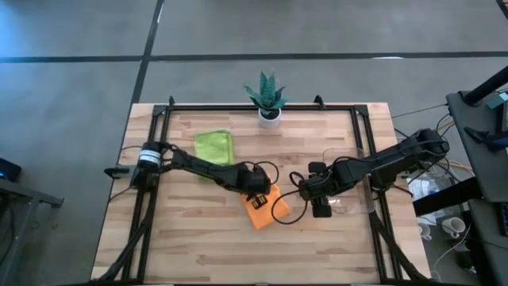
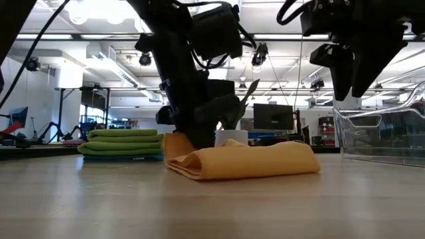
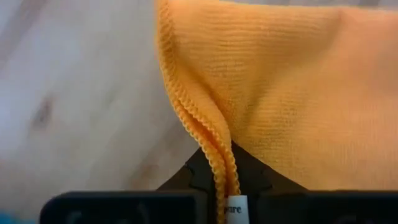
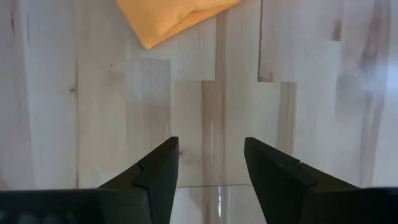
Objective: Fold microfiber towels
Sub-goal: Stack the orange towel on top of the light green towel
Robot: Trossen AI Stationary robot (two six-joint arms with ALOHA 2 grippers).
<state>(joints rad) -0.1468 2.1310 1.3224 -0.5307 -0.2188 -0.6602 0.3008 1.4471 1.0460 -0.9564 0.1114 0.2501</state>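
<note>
1. The left gripper sits just left of centre in the overhead shot, and its wrist camera settles what it's doing: the two dark fingers are pinched together on the hemmed edge of the orange microfiber towel, with the ribbed seam running right down between them. My guess is it grabbed the hem because that's the firmest bit to carry a fold with.

2. The right gripper hangs over bare wood to the right of centre, fingers apart with nothing between them. In its wrist view only a corner of the orange cloth shows, at the top of the frame, well clear of the fingertips. It looks parked out of the way so the left arm has room.

3. The orange towel lies on the light wooden slatted table, a bit below centre in the overhead, turned like a diamond. From table height it's already doubled over: a soft rounded roll at the front, thick and puffy, not pressed flat.

4. Behind it, on the left of the table-level frame, is a tidy stack of folded lime green towels with something darker underneath that I can't identify. Overhead the stack sits upper left of the orange one, well apart from it, presumably the done pile.
</note>
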